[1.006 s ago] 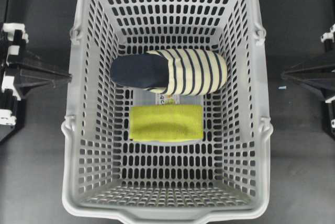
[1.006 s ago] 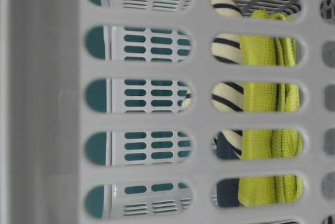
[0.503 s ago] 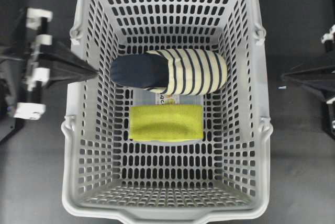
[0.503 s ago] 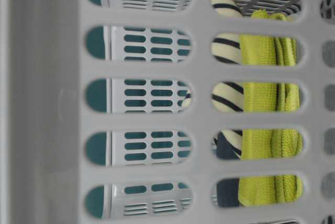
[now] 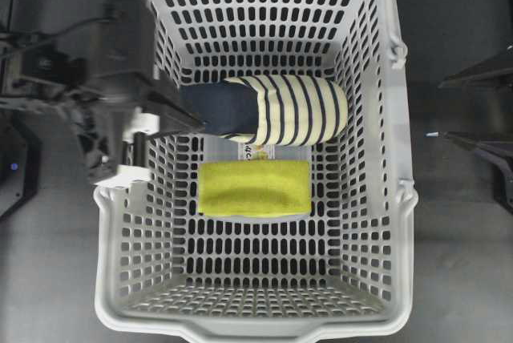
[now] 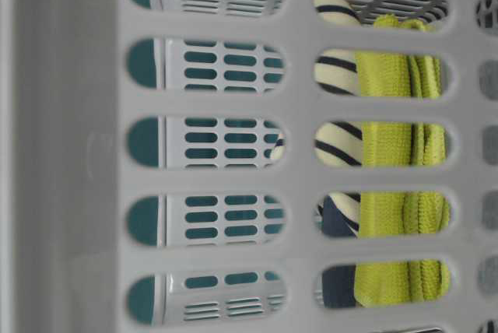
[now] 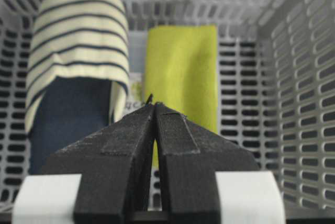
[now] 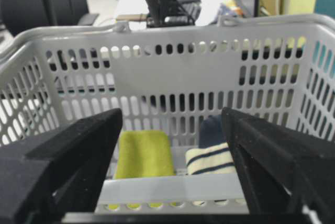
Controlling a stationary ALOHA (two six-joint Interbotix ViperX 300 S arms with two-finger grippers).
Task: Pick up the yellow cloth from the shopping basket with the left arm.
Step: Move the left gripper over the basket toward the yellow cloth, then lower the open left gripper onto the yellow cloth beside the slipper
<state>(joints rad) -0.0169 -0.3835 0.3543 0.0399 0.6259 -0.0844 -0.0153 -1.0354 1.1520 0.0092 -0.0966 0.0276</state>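
Note:
The yellow cloth (image 5: 254, 187) lies folded flat on the floor of the grey shopping basket (image 5: 403, 119), in front of a striped roll. My left gripper (image 5: 200, 127) is shut and empty. It has crossed the basket's left wall and hovers above the roll's navy end, up and left of the cloth. In the left wrist view the shut tips (image 7: 155, 103) point at the cloth (image 7: 183, 72) lying ahead and below. My right gripper (image 5: 441, 110) stands open outside the basket's right wall. Between its fingers (image 8: 171, 124) I see the cloth (image 8: 145, 153) over the rim (image 8: 172, 30).
A cream and navy striped garment roll (image 5: 296, 110) lies across the basket floor just behind the cloth, touching a white label under both. The slotted basket walls (image 7: 303, 77) rise steeply on every side. Dark tabletop (image 5: 56, 279) surrounds the basket.
The left arm has swung right from beside the basket, over its left rim, to above the roll's navy end. The right gripper's jaws have opened. Cloth and roll have not moved.

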